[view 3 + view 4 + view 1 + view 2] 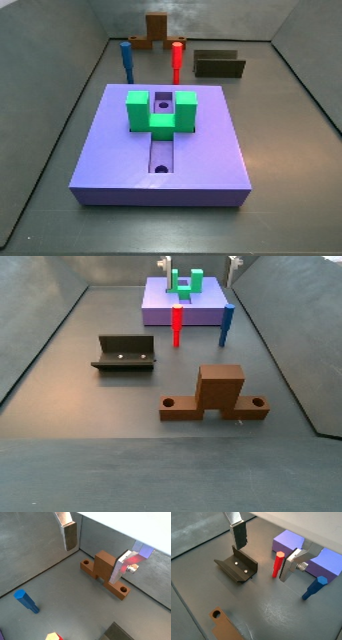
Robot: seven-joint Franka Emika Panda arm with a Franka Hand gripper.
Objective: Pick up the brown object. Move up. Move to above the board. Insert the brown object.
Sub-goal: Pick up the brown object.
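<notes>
Jaws stand open, raised well clear of the brown object (105, 571).

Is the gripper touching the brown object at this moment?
Apart. In a wrist view the gripper hangs open above the floor to one side of the brown object, with bare floor showing between its fingers and the piece.

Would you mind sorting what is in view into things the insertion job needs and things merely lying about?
Needed:
- brown object, lying on the floor
- board with its green U-shaped block
- gripper, open above the floor, holding nothing

Lying about:
- red peg
- blue peg
- fixture
</notes>
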